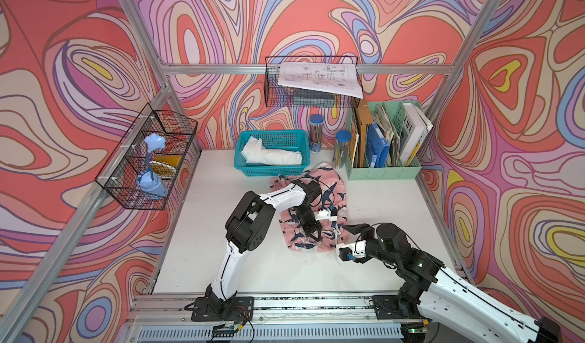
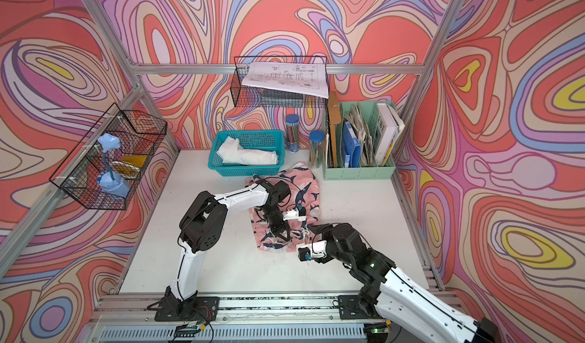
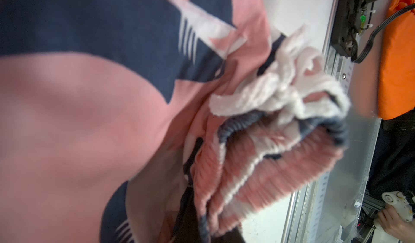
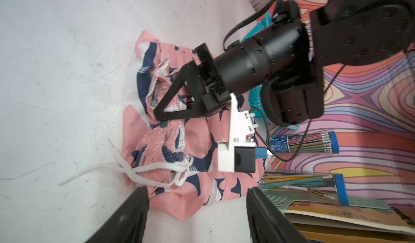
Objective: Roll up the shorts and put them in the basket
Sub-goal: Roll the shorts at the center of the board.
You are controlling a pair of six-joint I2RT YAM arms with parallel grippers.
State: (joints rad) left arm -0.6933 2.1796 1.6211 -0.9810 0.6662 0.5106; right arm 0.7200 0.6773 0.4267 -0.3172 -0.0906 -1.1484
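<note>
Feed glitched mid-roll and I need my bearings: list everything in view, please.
shorts: one, pink with navy sharks, crumpled mid-table
drawstring: one, white, trailing from the shorts onto the table
table: one, white, under everything
plastic basket: one, teal, back of table
cloth: one, white, inside the plastic basket
file organiser: one, mint green, back right corner
pencil tubes: two, blue-capped, between plastic basket and file organiser
wire baskets: two, black, hung on the frame
paper sheet: one, white, atop the back wire basket
left gripper: one, black, shut on the shorts
right gripper: one, black, open, beside the drawstring
</note>
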